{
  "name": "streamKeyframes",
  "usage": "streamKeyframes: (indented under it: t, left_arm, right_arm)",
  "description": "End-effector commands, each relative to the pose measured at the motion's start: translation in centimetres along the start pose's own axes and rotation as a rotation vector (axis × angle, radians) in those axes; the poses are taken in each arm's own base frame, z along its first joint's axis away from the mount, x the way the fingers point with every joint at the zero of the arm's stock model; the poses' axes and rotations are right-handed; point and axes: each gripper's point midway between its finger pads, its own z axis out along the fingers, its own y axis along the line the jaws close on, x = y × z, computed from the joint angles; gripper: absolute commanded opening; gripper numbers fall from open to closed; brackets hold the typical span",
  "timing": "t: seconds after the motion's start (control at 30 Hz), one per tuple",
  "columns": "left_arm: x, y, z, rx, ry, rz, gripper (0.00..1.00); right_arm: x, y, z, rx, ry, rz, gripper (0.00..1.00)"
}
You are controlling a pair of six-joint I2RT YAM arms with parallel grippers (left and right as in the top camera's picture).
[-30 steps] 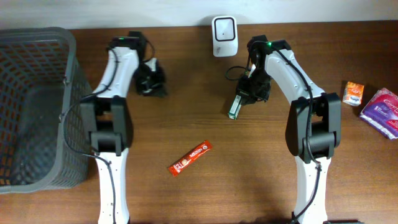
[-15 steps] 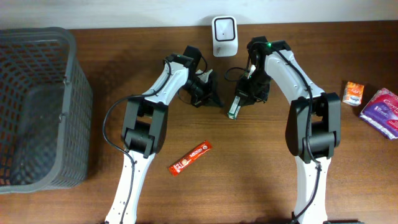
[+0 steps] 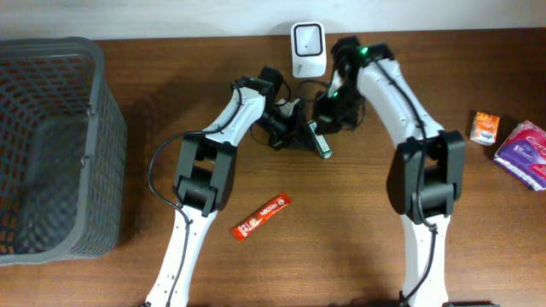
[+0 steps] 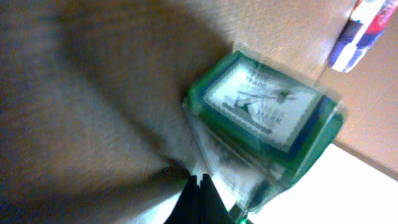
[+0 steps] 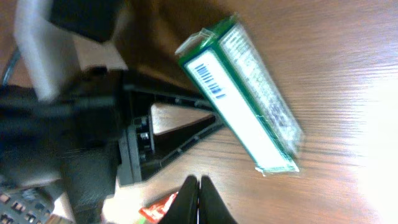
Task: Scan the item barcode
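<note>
Since a second ago your left arm has swung across from beside the basket to the middle of the table, and the box has turned so that it slants the other way. Your left gripper has its fingers pressed together and holds nothing; the box lies just ahead of its tips, tilted. Your right gripper is closed too, also empty, with the box leaning at a slant ahead of it and a little to its right, the barcode on the end facing up toward that camera. The scanner stands beyond both grippers, apart from the box. The left wrist view is blurred, so you cannot read the label or tell whether those fingertips touch the box. From overhead both grippers merge into one dark mass beside it.
</note>
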Motion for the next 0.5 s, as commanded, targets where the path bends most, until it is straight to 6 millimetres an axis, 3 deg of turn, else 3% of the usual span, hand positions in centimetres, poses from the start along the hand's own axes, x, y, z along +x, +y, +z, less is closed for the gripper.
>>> streamKeyframes:
  t: [0.0,0.03,0.1,0.13,0.17,0.2,0.23,0.33,0.4,0.43,0.47]
  left_arm:
    - [-0.5,6.7,-0.9,-0.319,-0.012,-0.059,0.04]
    - [-1.1,6.8,-3.6,-0.407,-0.054,-0.048,0.09]
    - [-2.2,4.3,-8.4,-0.463,-0.143,0.038,0.19]
    - [-2.5,3.4,-10.1,-0.486,-0.188,0.059,0.45]
    - [-2.8,2.1,-12.1,-0.512,-0.248,0.089,0.98]
    - [-3.0,1.2,-13.7,-0.542,-0.296,0.111,1.00]
    - [-3.1,1.0,-14.8,-0.567,-0.329,0.120,1.00]
    - [-3.4,1.8,-17.1,-0.584,-0.385,0.048,0.99]
    - [-3.3,3.5,-19.0,-0.570,-0.413,-0.065,0.99]
    - [-3.0,4.1,-19.7,-0.570,-0.411,-0.098,0.99]
    - [-2.7,4.7,-20.2,-0.571,-0.405,-0.119,0.99]
  right_arm:
    - [-3.3,-2.4,-7.1,0.036,-0.169,-0.087,0.28]
    - [-3.5,-3.7,-7.6,0.042,-0.165,-0.093,0.33]
    - [-3.4,-5.7,-6.4,0.057,-0.114,-0.063,0.28]
    - [-3.2,-6.1,-5.6,0.062,-0.096,-0.056,0.29]
    - [-2.5,-6.6,-3.8,0.067,-0.050,-0.075,0.33]
    - [-2.0,-6.3,-2.8,0.047,-0.021,-0.117,0.40]
    - [-1.3,-5.5,-1.7,0.003,0.014,-0.177,0.56]
    - [0.0,-5.0,1.4,-0.009,0.063,-0.257,0.66]
    - [0.4,-3.9,3.2,-0.005,0.062,-0.323,0.62]
    - [0.4,-3.3,3.8,0.004,0.050,-0.352,0.53]
    - [0.5,-2.6,4.2,0.003,0.043,-0.374,0.37]
